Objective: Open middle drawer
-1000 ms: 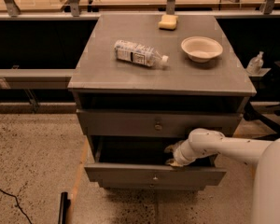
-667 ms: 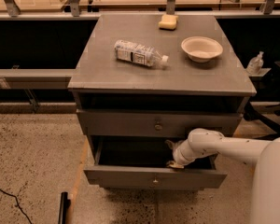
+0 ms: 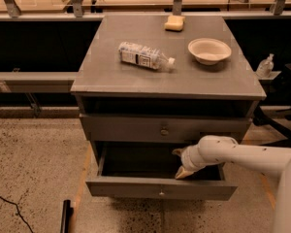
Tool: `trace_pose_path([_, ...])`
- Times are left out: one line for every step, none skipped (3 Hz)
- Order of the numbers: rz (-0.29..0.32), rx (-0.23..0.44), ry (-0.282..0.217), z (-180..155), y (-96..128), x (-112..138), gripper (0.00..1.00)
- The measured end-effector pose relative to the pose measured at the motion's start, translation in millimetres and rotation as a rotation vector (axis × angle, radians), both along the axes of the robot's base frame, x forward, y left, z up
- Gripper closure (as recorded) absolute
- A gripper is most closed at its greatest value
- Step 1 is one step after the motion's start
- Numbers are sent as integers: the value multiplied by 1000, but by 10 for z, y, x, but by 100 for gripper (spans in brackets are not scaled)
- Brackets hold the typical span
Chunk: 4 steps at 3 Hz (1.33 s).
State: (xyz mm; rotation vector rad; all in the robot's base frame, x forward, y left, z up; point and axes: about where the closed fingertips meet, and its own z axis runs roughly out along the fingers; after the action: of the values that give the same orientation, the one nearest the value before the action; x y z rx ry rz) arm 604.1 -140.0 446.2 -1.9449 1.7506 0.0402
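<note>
Setting: a speckled floor (image 3: 34, 169) with a grey cabinet standing on it; benches and dark rails run behind.
Middle drawer: the middle drawer (image 3: 136, 189) is pulled well out of the cabinet, with its dark inside showing. Its flat front faces the camera and carries a small round knob (image 3: 161, 193) at the centre.
Hand: the hand (image 3: 180, 163) is inside the drawer's right half, just behind the front panel and to the right of the knob. It is not on the knob. It is at least partly open; whether it is closing cannot be told.
Arm: the white arm (image 3: 247, 155) comes in from the right edge and dips over the drawer's right side.
Drawer above: a closed drawer front (image 3: 126, 127) with its own knob sits just over the open one, with a dark recess above that.
Surface: the cabinet's top surface (image 3: 136, 79) holds a plastic bottle (image 3: 144, 56) lying on its side, a pale bowl (image 3: 209, 50) and a yellow sponge (image 3: 174, 23) at the back.
Progress: judging by the gap, the opening looks largely done.
Doing it well: any last pull should run straight along the slides. A hand pushing off-centre on the right could skew the drawer, so go gently. Lift clear upward without catching the drawer above.
</note>
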Motion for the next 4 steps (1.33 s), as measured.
trace_pose_path([1, -38, -152, 438, -98, -61, 63])
trace_pose_path([-37, -71, -231, 813, -265, -226, 93])
trace_pose_path([-87, -57, -229, 1036, -377, -546, 100])
trace_pose_path([-135, -6, -276, 1417, -374, -826, 100])
